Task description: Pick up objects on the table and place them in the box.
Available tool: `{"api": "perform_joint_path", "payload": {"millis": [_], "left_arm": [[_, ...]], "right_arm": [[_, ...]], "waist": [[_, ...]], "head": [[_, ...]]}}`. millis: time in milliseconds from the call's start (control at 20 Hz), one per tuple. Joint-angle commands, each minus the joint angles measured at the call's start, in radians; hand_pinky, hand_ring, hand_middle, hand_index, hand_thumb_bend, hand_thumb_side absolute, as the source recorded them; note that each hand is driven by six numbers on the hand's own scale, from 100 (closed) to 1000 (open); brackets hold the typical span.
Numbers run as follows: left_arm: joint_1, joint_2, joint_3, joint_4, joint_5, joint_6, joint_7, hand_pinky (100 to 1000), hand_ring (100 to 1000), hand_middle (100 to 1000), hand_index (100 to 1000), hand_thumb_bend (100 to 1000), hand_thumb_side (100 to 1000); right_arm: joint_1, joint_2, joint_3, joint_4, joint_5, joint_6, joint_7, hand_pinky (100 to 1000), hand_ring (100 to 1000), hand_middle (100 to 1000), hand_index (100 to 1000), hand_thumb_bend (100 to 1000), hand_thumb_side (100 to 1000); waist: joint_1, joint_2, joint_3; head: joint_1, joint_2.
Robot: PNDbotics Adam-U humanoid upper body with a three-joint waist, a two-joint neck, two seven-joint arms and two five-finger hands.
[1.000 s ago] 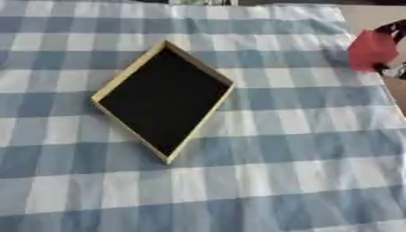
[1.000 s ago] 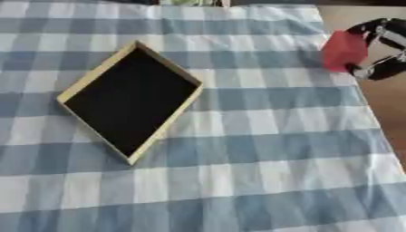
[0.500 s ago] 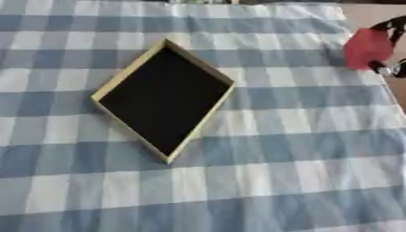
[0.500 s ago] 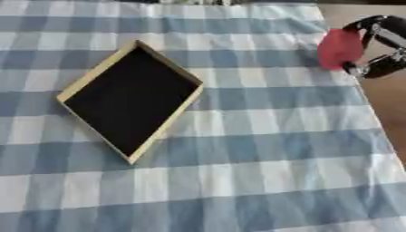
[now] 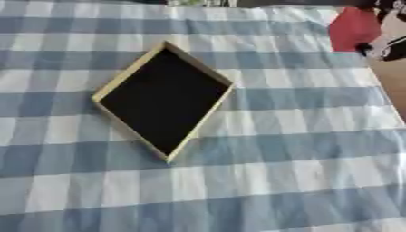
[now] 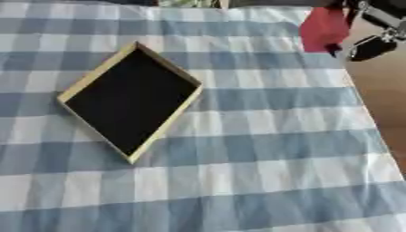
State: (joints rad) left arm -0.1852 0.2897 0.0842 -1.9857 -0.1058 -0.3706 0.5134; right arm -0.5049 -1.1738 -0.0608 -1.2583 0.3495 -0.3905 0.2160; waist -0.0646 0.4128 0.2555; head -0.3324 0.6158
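Over on the left sits the shallow rectangular box with pale wooden walls and a black floor [image 5: 162, 100], turned cornerwise so it reads as a diamond, one corner toward the far edge and one toward the near edge. Its inside is flat, matte and dark, and I can make out nothing lying in it. It rests on the blue-and-white checked tablecloth [image 5: 269, 172], a soft woven fabric with faint creases, which covers nearly everything in sight; along the right side the cloth ends and a strip of brown tabletop [image 6: 380, 113] shows beyond it. Up at the far right corner is the red object [image 6: 323, 28], a smooth, roughly blocky patch of colour well apart from the box, near the cloth's far right edge; its exact shape and material are hard to tell from here, and whether it touches the cloth I cannot say. The robot's black right hand [image 6: 366, 31] is around it, dark fingers [image 6: 369, 45] curled at its right side and seemingly clasping it, though most of the hand is cut off by the edge. The left hand does not show.
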Motion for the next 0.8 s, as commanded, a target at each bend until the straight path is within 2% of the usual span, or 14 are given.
{"api": "perform_joint_path", "payload": {"millis": [50, 300, 550, 800], "left_arm": [[-0.003, 0.028, -0.002, -0.014, 0.009, -0.001, -0.004, 826, 871, 794, 655, 100, 804], [-0.008, 0.034, -0.004, -0.014, 0.019, -0.004, -0.008, 826, 871, 795, 658, 100, 799], [-0.011, 0.041, -0.002, -0.014, 0.027, -0.009, -0.007, 825, 871, 795, 662, 100, 793], [-0.015, 0.047, 0.004, -0.014, 0.03, -0.018, 0.0, 824, 870, 796, 667, 100, 787]], "right_arm": [[-0.041, -0.05, 0.018, -0.058, -0.019, 0.003, 0.038, 878, 555, 293, 497, 175, 100], [-0.168, 0.016, 0.088, -0.101, -0.014, 0.007, 0.133, 861, 545, 298, 501, 150, 100], [-0.314, 0.139, 0.158, -0.101, 0.03, 0.013, 0.227, 843, 542, 300, 504, 135, 100], [-0.428, 0.269, 0.2, -0.085, 0.101, 0.008, 0.282, 834, 541, 305, 508, 124, 100]], "waist": [[0.0, -0.031, 0.003], [-0.003, -0.047, 0.012], [-0.002, -0.062, 0.023], [-0.003, -0.071, 0.031]], "head": [[0.0, 0.009], [-0.009, 0.022], [-0.004, 0.029], [-0.007, 0.035]]}}
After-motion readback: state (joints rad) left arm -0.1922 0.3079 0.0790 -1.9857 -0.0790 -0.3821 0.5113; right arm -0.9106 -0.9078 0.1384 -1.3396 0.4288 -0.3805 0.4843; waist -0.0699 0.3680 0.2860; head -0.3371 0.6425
